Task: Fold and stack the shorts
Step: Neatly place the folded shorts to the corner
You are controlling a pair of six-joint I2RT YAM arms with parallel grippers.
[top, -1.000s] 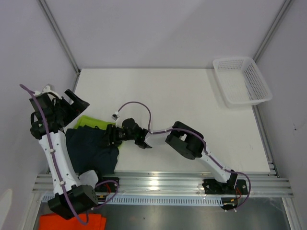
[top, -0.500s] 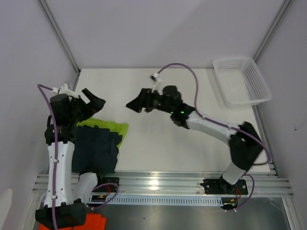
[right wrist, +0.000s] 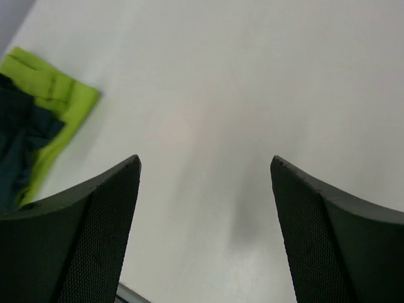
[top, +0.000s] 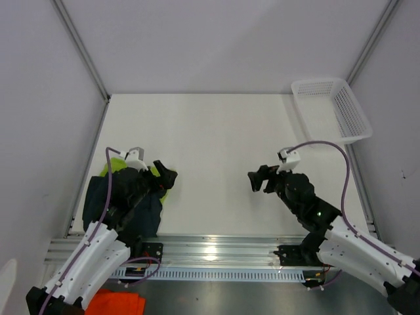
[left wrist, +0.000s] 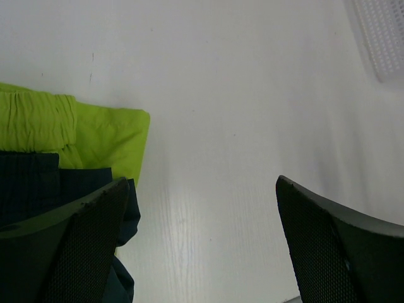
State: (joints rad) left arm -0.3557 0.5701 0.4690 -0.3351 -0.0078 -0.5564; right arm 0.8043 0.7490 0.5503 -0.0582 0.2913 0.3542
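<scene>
The dark navy shorts (top: 98, 197) lie folded on the lime green shorts (top: 113, 165) at the table's near left, with green showing along the far and right edges. My left gripper (top: 164, 178) is open and empty over the stack's right edge. In the left wrist view (left wrist: 202, 252) the green shorts (left wrist: 76, 129) and the dark shorts (left wrist: 31, 183) lie at the left. My right gripper (top: 257, 178) is open and empty over bare table right of centre. In the right wrist view (right wrist: 205, 227) the green shorts (right wrist: 60, 95) and the dark shorts (right wrist: 19, 139) lie far left.
A white mesh basket (top: 331, 111) stands at the back right corner and shows in the left wrist view (left wrist: 382, 31). An orange cloth (top: 115, 303) lies below the table's front rail at the lower left. Grey walls close in the table on three sides.
Both arms have drawn back toward the near edge. The right gripper left the stack, swung to the back centre, then came near right. The left gripper came down over the stack's right edge.
</scene>
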